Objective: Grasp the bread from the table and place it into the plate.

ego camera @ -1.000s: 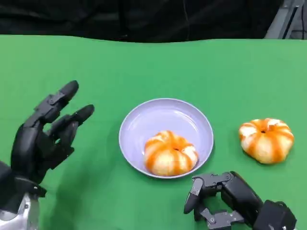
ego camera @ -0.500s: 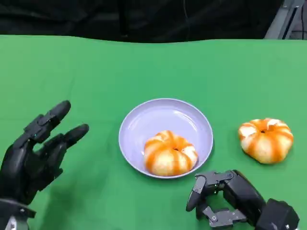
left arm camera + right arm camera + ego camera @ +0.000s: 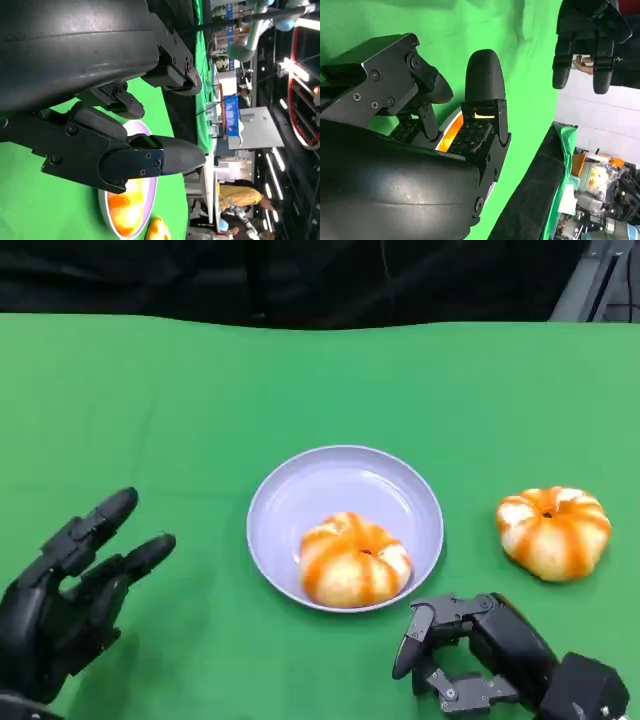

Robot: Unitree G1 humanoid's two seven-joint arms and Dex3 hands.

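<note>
An orange-and-white striped bread (image 3: 354,560) lies in the pale lilac plate (image 3: 310,485) at the table's middle, toward its near rim. In the left wrist view that bread (image 3: 126,210) and the plate (image 3: 151,187) appear past my fingers. A second striped bread (image 3: 554,530) sits on the green cloth right of the plate. My left hand (image 3: 62,600) hovers at the lower left with fingers spread, holding nothing. My right hand (image 3: 490,655) rests low in front of the plate, fingers bent and apart, holding nothing. The right wrist view shows the left hand (image 3: 587,35) across the table.
Green cloth (image 3: 200,390) covers the table up to a dark backdrop at the far edge. People (image 3: 245,197) and equipment stand beyond the table in the left wrist view.
My left hand has dropped and drawn back toward the near left corner, fingers still spread. The right hand shifted slightly right. Both breads and the plate stayed put.
</note>
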